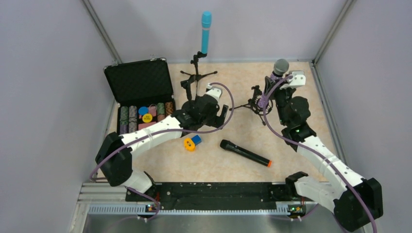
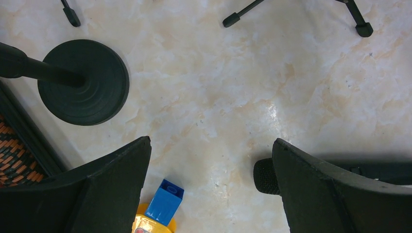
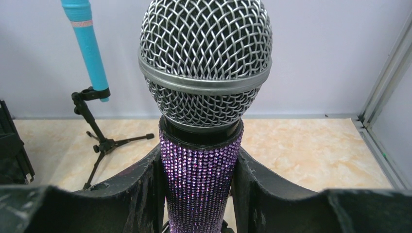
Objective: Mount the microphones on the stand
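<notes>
Right wrist view is filled by the purple microphone (image 3: 204, 97): a rhinestone-studded violet handle, a silver mesh grille with a metal band round its middle, standing upright. The right end effector (image 3: 198, 160) is clamped on its handle just below the grille. Left of and behind this microphone, the light-blue microphone (image 3: 88, 48), with a thin pink band round it, stands upright in the clip of a black tripod stand (image 3: 97, 141) by the back wall. Nearer the arms than the purple microphone, the black microphone (image 1: 245, 153) with an orange end lies flat on the tabletop (image 1: 243, 73). The left end effector (image 2: 211, 143) hangs over the tabletop to the purple microphone's left, fingers wide apart and empty, with the orange-and-blue object (image 2: 163, 206) below it.
</notes>
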Tool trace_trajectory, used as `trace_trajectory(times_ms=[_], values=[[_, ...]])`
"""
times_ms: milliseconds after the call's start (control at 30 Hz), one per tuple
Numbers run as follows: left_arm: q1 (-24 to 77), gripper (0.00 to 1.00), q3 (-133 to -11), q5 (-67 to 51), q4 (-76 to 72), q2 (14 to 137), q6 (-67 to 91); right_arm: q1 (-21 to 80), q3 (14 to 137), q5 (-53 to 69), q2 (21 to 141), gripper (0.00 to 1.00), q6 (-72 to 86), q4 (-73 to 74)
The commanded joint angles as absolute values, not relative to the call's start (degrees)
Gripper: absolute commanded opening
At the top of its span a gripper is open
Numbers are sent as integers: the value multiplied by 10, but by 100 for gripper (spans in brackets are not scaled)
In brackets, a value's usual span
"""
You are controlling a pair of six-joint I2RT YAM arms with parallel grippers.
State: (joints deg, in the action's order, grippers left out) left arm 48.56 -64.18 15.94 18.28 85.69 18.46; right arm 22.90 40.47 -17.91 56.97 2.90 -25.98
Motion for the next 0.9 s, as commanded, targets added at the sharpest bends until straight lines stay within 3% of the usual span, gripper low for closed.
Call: trace_trajectory(times_ms=[0, 867], values=[[490, 99, -667, 167, 174, 862, 177, 235, 364, -158, 571, 0, -25, -275], [502, 99, -662, 178, 178, 865, 177, 235, 251, -65, 493, 0, -75, -428]])
